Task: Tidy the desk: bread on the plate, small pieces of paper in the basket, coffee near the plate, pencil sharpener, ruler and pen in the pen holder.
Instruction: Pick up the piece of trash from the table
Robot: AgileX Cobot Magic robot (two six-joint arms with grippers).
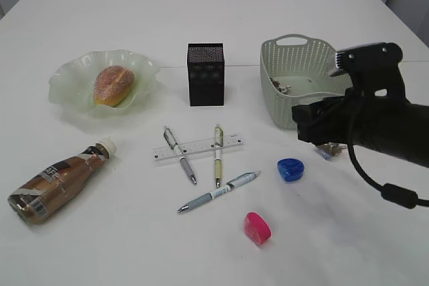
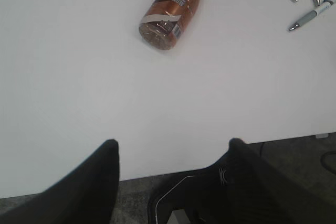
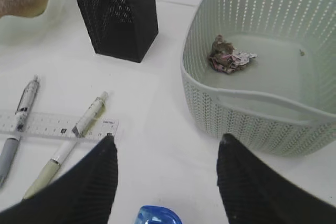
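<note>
The right gripper (image 3: 165, 177) hung with its jaws spread and nothing between them, above the bare table just near of the basket (image 1: 271, 92). The left gripper (image 2: 170, 182) was likewise released and empty, back at the near table edge.

1 crumpled paper wad (image 3: 228, 59) already lay in the basket. Another small scrap (image 1: 328, 152) seemed to lie beside the basket's near right corner, though the arm hid most of it. Such paper would be light and soft, best pinched across its bulk.

The bread (image 1: 112, 85) sat on the plate (image 1: 67, 95). The coffee bottle (image 1: 57, 182) lay on its side near left; smooth and rounded, it would likely roll, so grip across the body.

3 pens (image 1: 218, 192), a ruler (image 1: 198, 147) and 2 sharpeners, blue (image 1: 290, 169) and pink (image 1: 257, 227), lay outside the black pen holder (image 1: 205, 75). The ruler lay flat and thin under 2 pens, hard to pinch.
</note>
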